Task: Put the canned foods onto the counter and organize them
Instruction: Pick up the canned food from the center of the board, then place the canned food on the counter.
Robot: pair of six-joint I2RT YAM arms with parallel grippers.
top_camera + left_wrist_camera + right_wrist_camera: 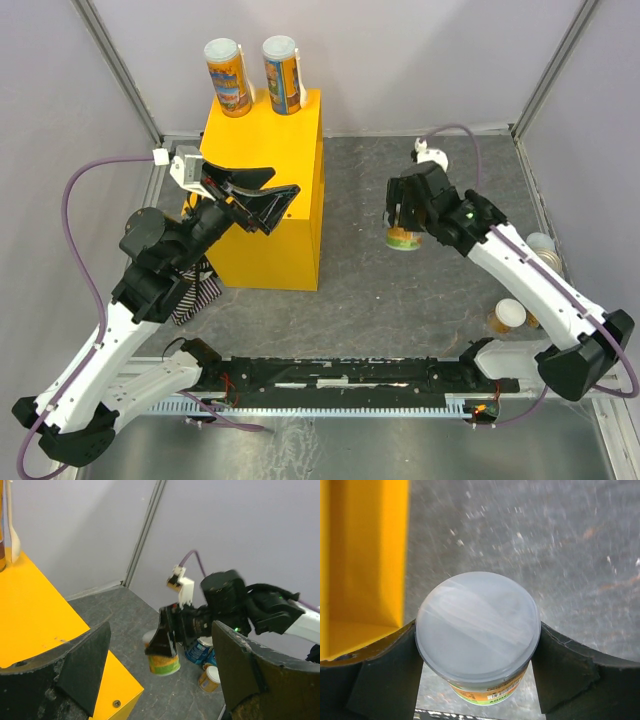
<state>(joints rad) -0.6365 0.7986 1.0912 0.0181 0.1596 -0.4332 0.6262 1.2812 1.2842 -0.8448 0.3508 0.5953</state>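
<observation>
Our right gripper [405, 222] is clamped on a can [477, 625]. Both fingers press its sides just under the white lid, so it hangs upright and can be set down on its base. It is over the grey floor [400, 310], right of the counter [290, 240] and apart from it. We cannot be sure from these views whether its base is clear of the floor, though it looks lifted.

Our left gripper [283, 182] stands wide and empty above the counter's near half. We judge it is parked there out of the carrying arm's path.

The far-left can [228, 78] and the far-right can [284, 76] stand side by side at the counter's far edge. That leaves the bare yellow top in front for the next row.

More waiting cans [510, 316] sit by the right arm's base, at the right wall. The held one likely goes in front of the pair, but the left gripper overhangs that spot and may need to move off.
</observation>
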